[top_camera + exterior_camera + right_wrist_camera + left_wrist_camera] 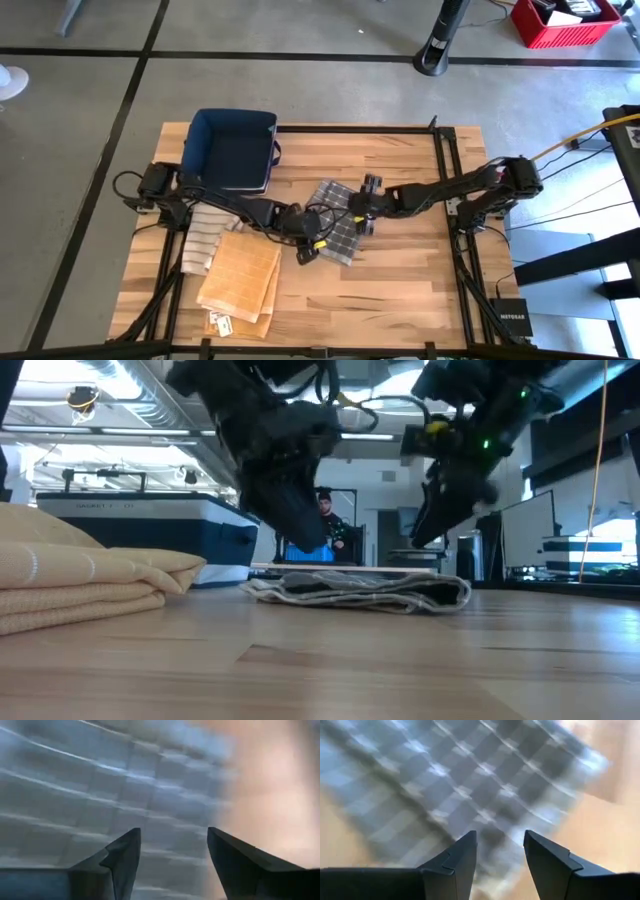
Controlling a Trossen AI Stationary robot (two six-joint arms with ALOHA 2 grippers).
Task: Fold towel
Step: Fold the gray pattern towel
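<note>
Checked towel (470, 785) fills your view under both spread-open claws, left gripper (310, 250) and right gripper (366, 205) hovering empty over it right of the tan cloth stack (240, 280): soft, light, floppy, so pinch corners.

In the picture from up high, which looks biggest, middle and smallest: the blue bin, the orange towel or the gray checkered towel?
1. Blue bin, biggest.
2. Orange towel, a bit smaller, though it's close.
3. Gray checkered towel, smallest; the grippers hide parts of it.
</note>
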